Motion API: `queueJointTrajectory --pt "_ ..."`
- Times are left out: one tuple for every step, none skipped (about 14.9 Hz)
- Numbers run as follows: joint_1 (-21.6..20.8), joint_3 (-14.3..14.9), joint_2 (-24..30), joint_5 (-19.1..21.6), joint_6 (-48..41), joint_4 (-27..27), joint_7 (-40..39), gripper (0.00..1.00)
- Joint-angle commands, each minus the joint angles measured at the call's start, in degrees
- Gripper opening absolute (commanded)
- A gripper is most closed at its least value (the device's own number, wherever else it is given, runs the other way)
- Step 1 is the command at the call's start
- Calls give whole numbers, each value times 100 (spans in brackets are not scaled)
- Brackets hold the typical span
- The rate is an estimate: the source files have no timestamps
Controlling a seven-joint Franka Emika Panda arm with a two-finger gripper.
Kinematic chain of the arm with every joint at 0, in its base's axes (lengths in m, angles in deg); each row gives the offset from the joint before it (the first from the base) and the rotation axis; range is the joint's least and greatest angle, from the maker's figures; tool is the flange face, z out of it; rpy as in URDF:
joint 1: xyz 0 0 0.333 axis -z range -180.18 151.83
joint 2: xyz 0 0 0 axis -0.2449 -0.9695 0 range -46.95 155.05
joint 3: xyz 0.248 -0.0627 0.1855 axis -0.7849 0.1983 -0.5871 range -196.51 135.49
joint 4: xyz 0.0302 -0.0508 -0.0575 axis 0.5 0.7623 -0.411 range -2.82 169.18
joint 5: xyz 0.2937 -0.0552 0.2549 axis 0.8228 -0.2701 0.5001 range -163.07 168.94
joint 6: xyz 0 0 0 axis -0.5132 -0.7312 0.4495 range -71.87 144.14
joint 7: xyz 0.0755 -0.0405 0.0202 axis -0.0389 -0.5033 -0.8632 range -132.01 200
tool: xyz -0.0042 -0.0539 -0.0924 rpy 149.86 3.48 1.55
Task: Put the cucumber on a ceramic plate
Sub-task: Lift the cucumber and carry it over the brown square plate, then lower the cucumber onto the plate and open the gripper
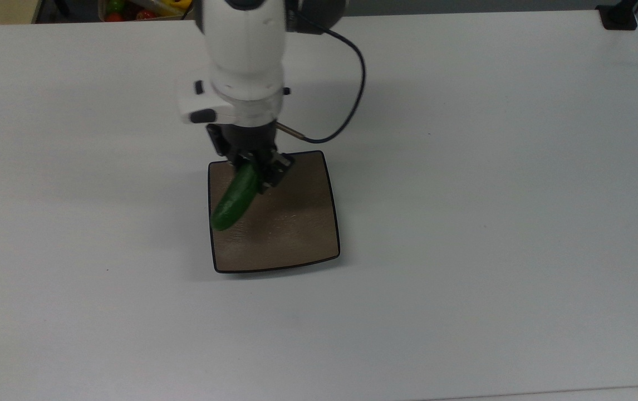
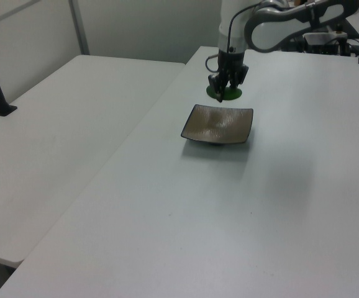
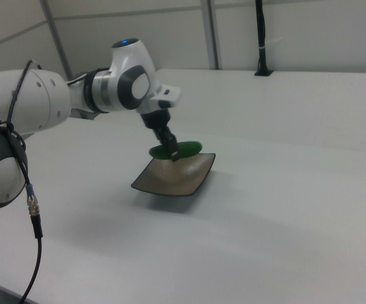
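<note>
Top view, left to right: cucumber (image 1: 234, 197) hangs over the plate's (image 1: 297, 234) left half, lower end toward the top view's bottom-left, upper end hidden behind the gripper (image 1: 255, 172) — fingers closed on it around its middle, both ends sticking out free. Gripper sits over the middle of the plate's top edge, arm (image 1: 244, 61) coming down from the top edge, black cable (image 1: 352, 83) looping off to the right. Plate surface is bare apart from the shadow under the cucumber; can't tell from this view if the cucumber touches it

Left view: gripper (image 2: 225, 87) and cucumber (image 2: 229, 94) sit at the plate's (image 2: 220, 127) far edge. Right view: cucumber (image 3: 182, 149) is roughly level above the plate's (image 3: 176, 177) far edge, gripper (image 3: 171, 152) clamped on it, apparently clear of the plate — plate rests on the white table (image 3: 284, 209)
</note>
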Motion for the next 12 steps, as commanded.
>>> queueJointTrajectory --pt "-258 46 -6 -32 -52 275 159 66" --pt "-258 46 -24 -41 -52 275 159 86" --pt "-258 46 -24 -50 -43 266 151 98" --pt "-258 46 -24 -50 -51 266 151 98" --pt "-258 46 -16 -50 -60 266 151 98" --pt "-250 46 -16 -50 -60 258 151 98" --pt "-250 46 -16 -50 -60 231 142 98" --pt "-241 46 -7 -50 -78 231 142 99" --pt "-232 46 45 -50 -165 231 133 100" --pt "-232 46 89 -50 -331 231 98 100" --pt "-223 46 159 -50 -472 214 28 100" --pt "-214 46 264 -50 -595 205 -146 100"
